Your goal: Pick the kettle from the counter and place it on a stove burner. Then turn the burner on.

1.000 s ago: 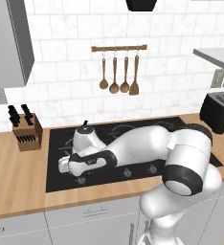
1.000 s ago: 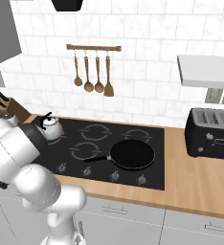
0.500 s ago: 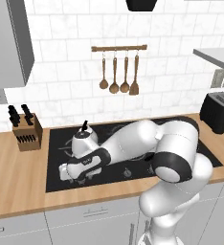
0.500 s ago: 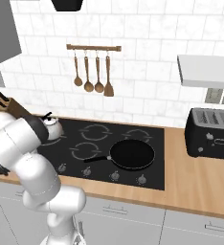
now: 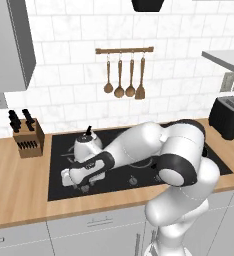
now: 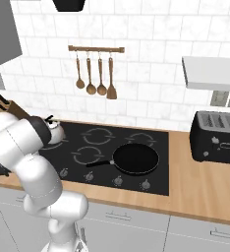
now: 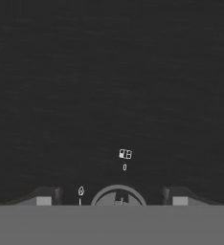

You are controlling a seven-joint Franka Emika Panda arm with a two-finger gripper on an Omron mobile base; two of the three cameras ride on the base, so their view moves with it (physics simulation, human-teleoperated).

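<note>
A: Any writing or brand marks to read?

B: Nothing readable. In the hand view there are tiny white marks on the black glass just above a grey knob (image 7: pixel 117 197), but they are too small to make out as letters. The knife block (image 5: pixel 28 138) and the toaster (image 5: pixel 230 117) show no labels.

A: Going left to right, what stands where?

B: The knife block sits on the counter (image 5: pixel 19 187) at the far left. Next comes the black cooktop (image 5: pixel 59 187), with the kettle (image 5: pixel 87 146) standing upright on its far left part, black handle and lid knob up. From the right base view the kettle (image 6: pixel 54 133) is partly hidden by the arm, so I cannot tell exactly which ring it covers. Further right a black frying pan (image 6: pixel 135 159) lies on the near right part of the cooktop, handle pointing left. The toaster stands on the counter at the far right. Wooden utensils (image 5: pixel 124 79) hang from a rail on the tiled wall.

A: And the gripper?

B: The gripper (image 5: pixel 75 186) points down at the near left edge of the cooktop, by the row of knobs. Its fingertips (image 7: pixel 43 200) stand spread apart, one on each side of the grey knob, pinching nothing.

A: How does the kettle lie relative to it?

B: The kettle is beyond the gripper, farther from the front edge and slightly right, not touching it.
</note>
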